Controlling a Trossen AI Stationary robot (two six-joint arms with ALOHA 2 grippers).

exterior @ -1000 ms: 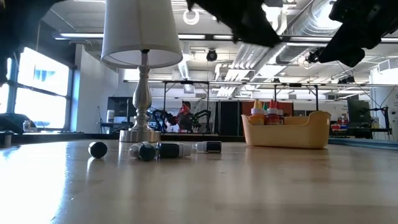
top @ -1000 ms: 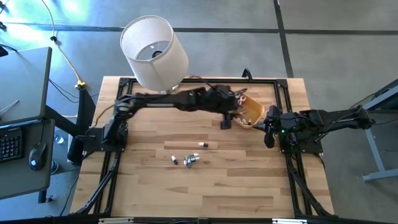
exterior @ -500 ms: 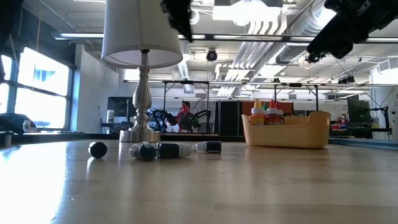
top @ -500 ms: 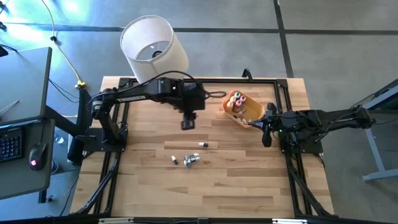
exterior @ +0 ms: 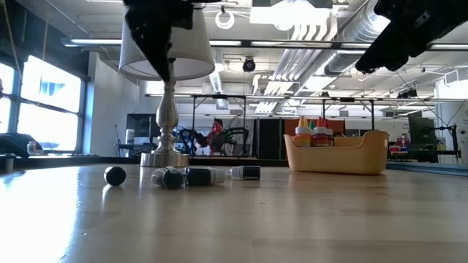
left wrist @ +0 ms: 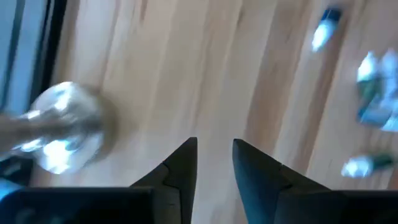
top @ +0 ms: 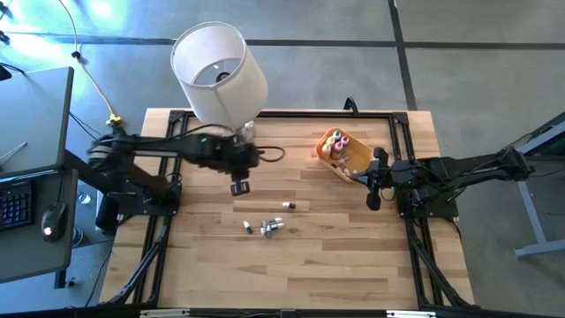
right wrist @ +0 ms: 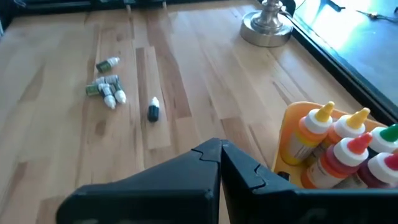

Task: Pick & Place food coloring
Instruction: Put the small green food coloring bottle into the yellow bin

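Note:
Several small food coloring bottles [top: 267, 227] lie on their sides mid-table, also in the low view [exterior: 205, 176] and the right wrist view [right wrist: 106, 90]. More bottles [right wrist: 336, 146] stand upright in the orange bowl [top: 342, 155] at the far right. My left gripper [top: 239, 187] hangs above bare wood near the lamp's foot, its fingers [left wrist: 186, 155] a narrow gap apart with nothing between them. My right gripper [right wrist: 221, 149] is shut and empty, hovering beside the bowl's near side [top: 372, 196].
A table lamp with a white shade [top: 218, 71] and silver foot [right wrist: 267, 28] stands at the far left of the table. A black frame [top: 406, 159] edges the wooden top. Bare wood lies between the loose bottles and the near edge.
My left gripper has swept from above the orange bowl toward the table's left, tipping to point more steeply down, and now hangs near the lamp. The bottles and the bowl have stayed where they were. My right gripper has barely shifted.

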